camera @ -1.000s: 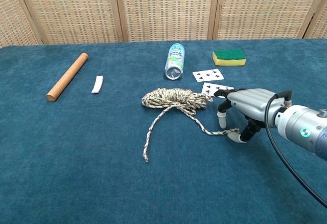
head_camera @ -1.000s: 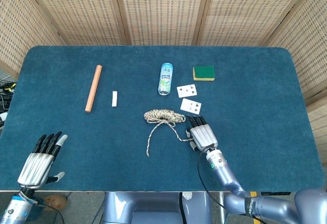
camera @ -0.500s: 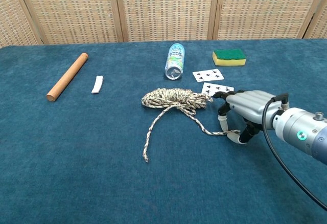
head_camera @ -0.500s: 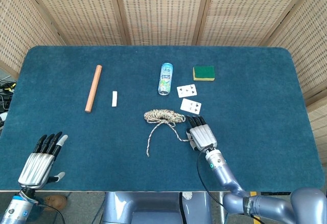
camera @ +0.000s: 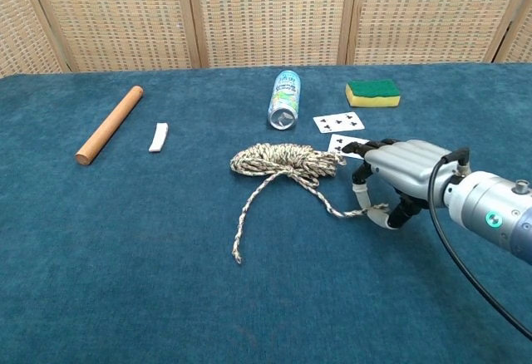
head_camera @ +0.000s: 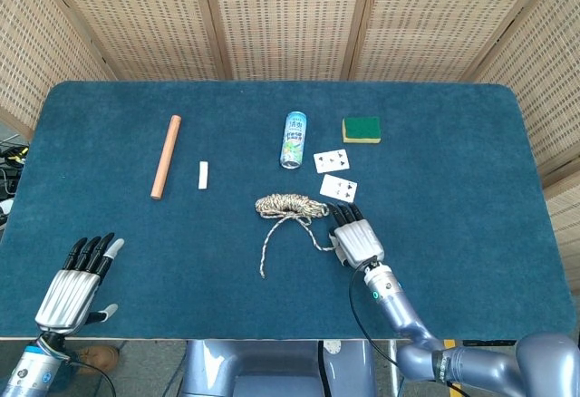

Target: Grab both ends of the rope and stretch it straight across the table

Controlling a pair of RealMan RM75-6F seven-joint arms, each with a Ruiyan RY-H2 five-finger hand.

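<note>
The speckled rope [head_camera: 290, 205] [camera: 283, 160] lies bundled at the table's middle. One loose end [camera: 237, 256] trails toward the front. The other end [camera: 372, 211] runs right, under my right hand [head_camera: 358, 238] [camera: 399, 173]. That hand arches over this end with a fingertip [camera: 359, 200] on one side and the thumb on the other; no gap now shows between them. My left hand [head_camera: 77, 279] hovers at the near left table edge, fingers straight and apart, holding nothing, far from the rope. The chest view does not show it.
A wooden dowel [head_camera: 166, 156] [camera: 109, 125] and a small white piece [head_camera: 203, 174] lie at the left. A can [head_camera: 294, 139] lies on its side behind the rope, with a green-yellow sponge [head_camera: 362, 129] and two playing cards [head_camera: 332, 160] [head_camera: 338, 188] to its right.
My right hand has crept a little forward and left over the rope's right end, its fingers curling closer around it. The rope and left hand have stayed put.
</note>
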